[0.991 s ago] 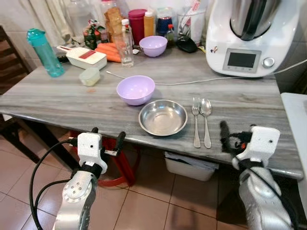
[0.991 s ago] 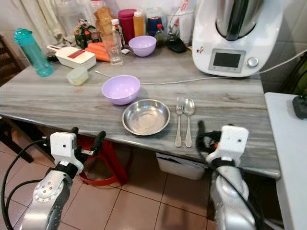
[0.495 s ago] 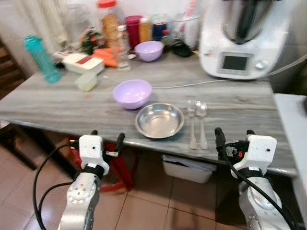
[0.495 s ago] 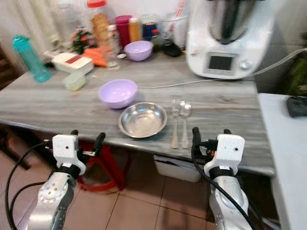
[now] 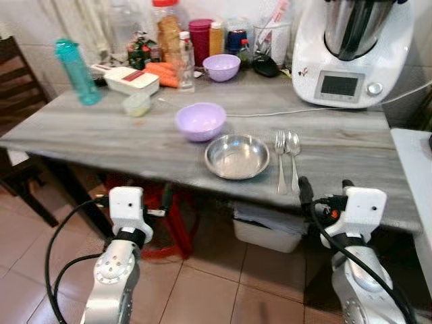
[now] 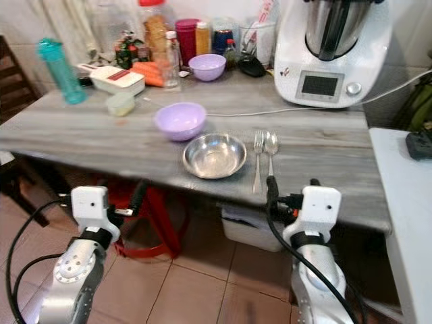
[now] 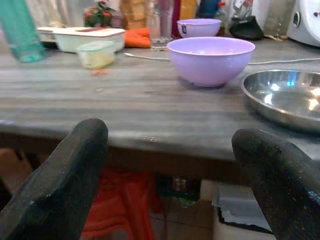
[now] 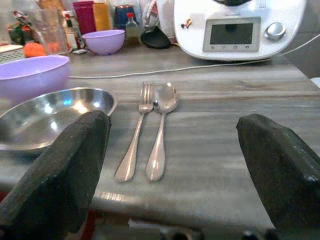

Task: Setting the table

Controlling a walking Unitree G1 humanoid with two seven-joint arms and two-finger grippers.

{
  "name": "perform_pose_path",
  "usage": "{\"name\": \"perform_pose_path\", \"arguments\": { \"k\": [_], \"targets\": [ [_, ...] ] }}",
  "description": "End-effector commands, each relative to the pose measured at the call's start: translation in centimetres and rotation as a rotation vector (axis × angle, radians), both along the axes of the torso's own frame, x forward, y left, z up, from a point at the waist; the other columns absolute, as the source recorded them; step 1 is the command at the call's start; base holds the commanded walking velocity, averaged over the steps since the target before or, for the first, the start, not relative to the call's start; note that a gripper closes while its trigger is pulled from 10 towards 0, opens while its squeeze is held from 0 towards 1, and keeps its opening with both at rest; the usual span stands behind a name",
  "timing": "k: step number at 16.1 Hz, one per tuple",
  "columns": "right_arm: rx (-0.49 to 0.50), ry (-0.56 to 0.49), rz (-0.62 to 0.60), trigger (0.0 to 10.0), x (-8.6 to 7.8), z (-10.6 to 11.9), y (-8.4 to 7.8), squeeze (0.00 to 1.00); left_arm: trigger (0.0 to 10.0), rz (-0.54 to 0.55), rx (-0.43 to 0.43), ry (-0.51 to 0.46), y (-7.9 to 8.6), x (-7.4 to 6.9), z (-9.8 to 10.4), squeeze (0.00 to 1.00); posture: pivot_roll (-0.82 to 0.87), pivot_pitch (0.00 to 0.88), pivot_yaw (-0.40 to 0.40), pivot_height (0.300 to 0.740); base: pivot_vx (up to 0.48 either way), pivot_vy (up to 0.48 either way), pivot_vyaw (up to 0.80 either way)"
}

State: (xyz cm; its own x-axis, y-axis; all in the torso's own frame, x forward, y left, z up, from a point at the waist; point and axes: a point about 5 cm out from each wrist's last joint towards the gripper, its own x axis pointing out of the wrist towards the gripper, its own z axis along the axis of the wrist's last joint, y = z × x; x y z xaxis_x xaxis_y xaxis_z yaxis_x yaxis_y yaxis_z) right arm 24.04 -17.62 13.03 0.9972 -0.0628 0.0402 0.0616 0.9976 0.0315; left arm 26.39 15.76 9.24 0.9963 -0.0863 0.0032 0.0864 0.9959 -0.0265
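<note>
A steel bowl (image 5: 237,156) sits near the front edge of the grey wood table (image 5: 101,138). A purple bowl (image 5: 200,121) stands just behind it to the left. A fork (image 5: 280,160) and a spoon (image 5: 293,159) lie side by side right of the steel bowl. My left gripper (image 7: 172,145) is open, below and in front of the table edge, facing the purple bowl. My right gripper (image 8: 172,145) is open too, level with the tabletop and facing the fork (image 8: 135,132) and spoon (image 8: 161,127). Neither holds anything.
A white kitchen machine (image 5: 351,50) stands at the back right, its cord running across the table. At the back are a second purple bowl (image 5: 221,66), jars, carrots, a white box and a teal bottle (image 5: 75,71). Under the table are a red stool (image 5: 172,226) and a white bin (image 5: 266,233).
The camera has shifted, so the table now looks a little farther off. The things on it have not moved. Both grippers stay open in front of the table edge.
</note>
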Motion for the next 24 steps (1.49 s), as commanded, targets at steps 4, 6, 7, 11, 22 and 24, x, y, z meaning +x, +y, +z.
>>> {"name": "perform_pose_path", "arguments": {
  "k": [4, 6, 7, 11, 22, 24],
  "targets": [
    [-0.099, 0.013, -0.055, 10.0, 0.4, -0.3, -0.7, 0.0, 10.0, 0.011, -0.002, -0.003, -0.1, 0.2, 0.0, 0.0, -0.07, 0.0, 0.078, 0.74, -0.341, 0.0, 0.0],
    [-0.111, 0.0, -0.064, 10.0, 0.3, -0.3, -0.6, 0.0, 10.0, 0.015, -0.002, -0.005, 0.0, 0.2, 0.1, 0.0, -0.07, 0.0, 0.081, 0.74, -0.343, 0.0, 0.0],
    [-0.106, -0.004, -0.057, 10.0, 0.3, -0.3, -0.5, 0.0, 10.0, 0.014, -0.001, -0.006, -0.1, 0.2, 0.1, 0.0, -0.07, 0.0, 0.081, 0.74, -0.345, 0.0, 0.0],
    [-0.057, 0.016, -0.083, 10.0, 0.1, -0.6, -0.8, 0.0, 10.0, -0.013, 0.004, -0.015, -0.3, 0.3, 0.2, 0.0, -0.07, 0.0, 0.088, 0.74, -0.33, 0.0, 0.0],
    [-0.017, 0.03, -0.058, 10.0, -0.3, -0.7, -0.7, 0.0, 10.0, -0.101, -0.029, -0.052, -0.5, 0.0, 1.1, 0.0, -0.07, 0.015, 0.098, 0.74, 0.0, -0.023, 0.0],
    [0.002, 0.024, -0.055, 10.0, -0.4, -0.7, -0.7, 0.0, 10.0, -0.105, -0.035, -0.051, -0.5, -0.1, 1.1, 0.0, -0.07, 0.017, 0.1, 0.74, 0.0, -0.255, 0.0]
  ]
}}
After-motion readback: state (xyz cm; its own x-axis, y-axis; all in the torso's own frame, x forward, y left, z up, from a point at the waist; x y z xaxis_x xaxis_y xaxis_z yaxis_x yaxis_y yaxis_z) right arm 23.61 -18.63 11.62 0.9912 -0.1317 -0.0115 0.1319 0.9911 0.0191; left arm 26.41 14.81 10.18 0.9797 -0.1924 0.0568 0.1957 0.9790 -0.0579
